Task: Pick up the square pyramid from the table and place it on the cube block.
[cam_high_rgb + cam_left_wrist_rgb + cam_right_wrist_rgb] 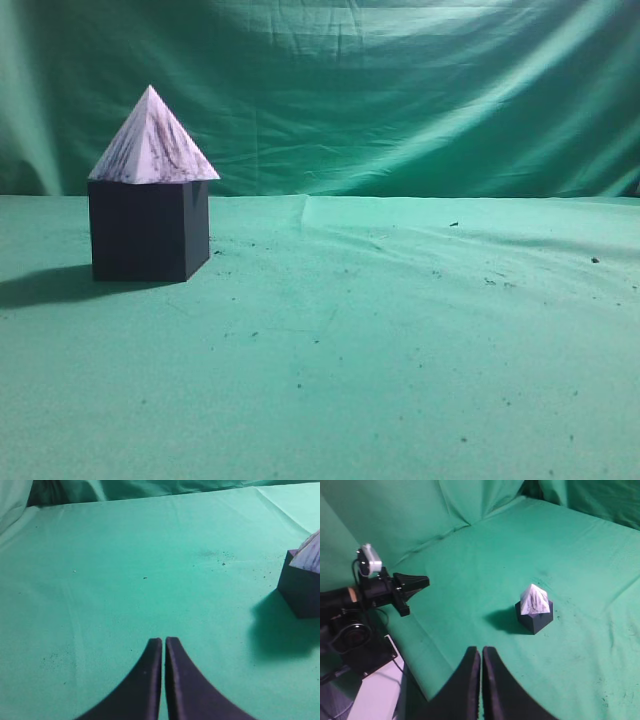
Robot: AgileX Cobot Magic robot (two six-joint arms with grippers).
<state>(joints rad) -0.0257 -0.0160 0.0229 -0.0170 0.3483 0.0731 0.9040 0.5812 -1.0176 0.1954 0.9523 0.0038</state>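
The square pyramid [152,143], white-lilac with dark streaks, sits upright on top of the dark cube block [148,231] at the left of the green table [400,350]. In the left wrist view the cube block [301,589] and an edge of the pyramid [311,554] show at the right edge. My left gripper [163,641] is shut and empty, well left of the cube. In the right wrist view the pyramid [535,600] rests on the cube [535,622]. My right gripper [480,650] is shut and empty, high and far from them. No gripper shows in the exterior view.
Green cloth backdrop [400,90] hangs behind the table. The other arm with its white camera [380,587] stands at the table's left edge in the right wrist view, beside a white surface [375,695] below the table edge.
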